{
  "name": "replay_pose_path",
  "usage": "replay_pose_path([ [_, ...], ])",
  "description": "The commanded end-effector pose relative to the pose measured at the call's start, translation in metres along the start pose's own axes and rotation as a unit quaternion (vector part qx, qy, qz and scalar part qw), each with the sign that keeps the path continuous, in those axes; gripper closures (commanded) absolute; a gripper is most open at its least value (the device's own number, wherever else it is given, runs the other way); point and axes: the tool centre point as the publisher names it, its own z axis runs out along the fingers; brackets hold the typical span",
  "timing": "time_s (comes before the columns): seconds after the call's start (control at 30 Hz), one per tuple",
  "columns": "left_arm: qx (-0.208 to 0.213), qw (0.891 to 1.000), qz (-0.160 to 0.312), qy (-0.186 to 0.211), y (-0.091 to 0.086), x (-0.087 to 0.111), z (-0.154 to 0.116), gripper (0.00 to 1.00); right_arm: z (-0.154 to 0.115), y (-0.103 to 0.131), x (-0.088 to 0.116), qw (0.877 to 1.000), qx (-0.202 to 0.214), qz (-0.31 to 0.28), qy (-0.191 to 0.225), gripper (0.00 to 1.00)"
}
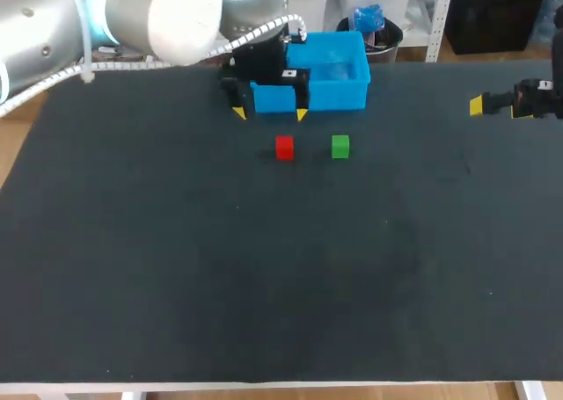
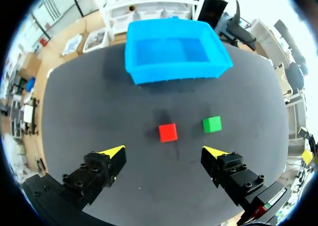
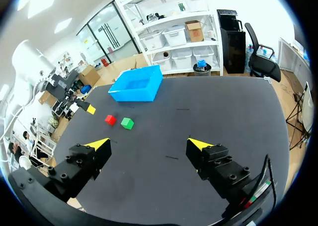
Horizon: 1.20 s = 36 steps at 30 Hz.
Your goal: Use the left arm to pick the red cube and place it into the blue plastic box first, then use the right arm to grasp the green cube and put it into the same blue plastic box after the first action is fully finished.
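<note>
The red cube [image 1: 284, 147] and the green cube [image 1: 340, 146] sit side by side on the dark table, a short way in front of the blue plastic box [image 1: 339, 95]. My left gripper [image 1: 270, 113] hangs open above the table between the box and the red cube. In the left wrist view the red cube [image 2: 168, 132] lies just ahead of the open fingers [image 2: 165, 154], the green cube [image 2: 212, 124] beside it and the empty box [image 2: 174, 72] beyond. My right gripper [image 1: 479, 105] stands open far right; its own view [image 3: 149, 145] shows both cubes [image 3: 110, 119] [image 3: 127, 123] well ahead.
The black table mat [image 1: 264, 268] stretches wide and bare in front of the cubes. My left arm's thick white link [image 1: 167, 13] crosses the back left corner. The box [image 3: 134, 95] stands near the table's far edge.
</note>
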Motion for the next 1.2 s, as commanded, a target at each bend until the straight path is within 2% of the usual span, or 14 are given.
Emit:
replay_pose_path([
  [0.03, -0.005, 1.0, -0.005, 0.008, -0.004, -0.006, 0.004, 0.0, 0.001, 0.0, 0.0, 1.0, 0.001, 0.0, 0.0, 0.0],
  [0.37, -0.007, 1.0, -0.017, 0.003, -0.008, -0.006, 0.019, 0.0, 0.001, 0.0, 0.0, 1.0, 0.001, 0.0, 0.0, 0.0],
  [0.83, -0.007, 0.998, -0.065, 0.01, -0.008, 0.008, 0.062, 0.0, 0.001, 0.0, 0.0, 1.0, 0.001, 0.0, 0.0, 0.0],
  [1.2, -0.008, 0.997, -0.078, 0.013, -0.009, 0.006, 0.082, 0.0, 0.001, 0.0, 0.0, 1.0, 0.001, 0.0, 0.0, 0.0],
])
